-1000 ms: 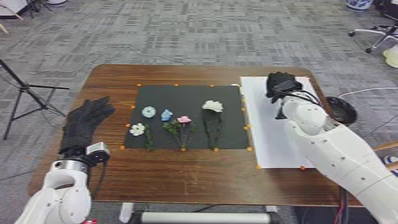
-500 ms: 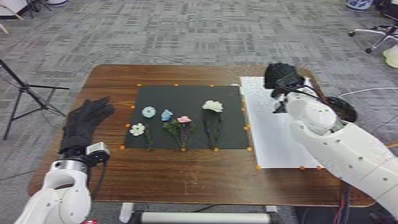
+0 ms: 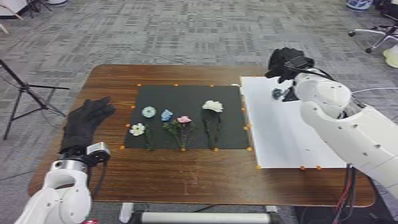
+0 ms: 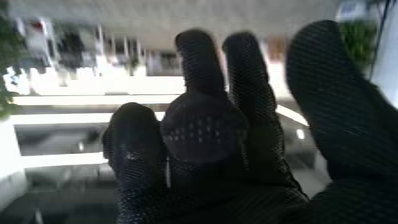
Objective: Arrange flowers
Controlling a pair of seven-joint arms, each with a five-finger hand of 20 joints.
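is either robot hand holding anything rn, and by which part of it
Nothing is held: the left robot hand and right robot hand look empty, and the flowers lie on the black mat.

Long-stemmed white flower (image 3: 212, 105), pink flower (image 3: 184, 119), blue flower (image 3: 166, 115), pale-blue flower (image 3: 149, 111), smaller white flower (image 3: 138, 129): all lying on black mat (image 3: 182, 93).

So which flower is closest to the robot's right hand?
The large white flower near the right edge of the black mat; the others all lie farther left.
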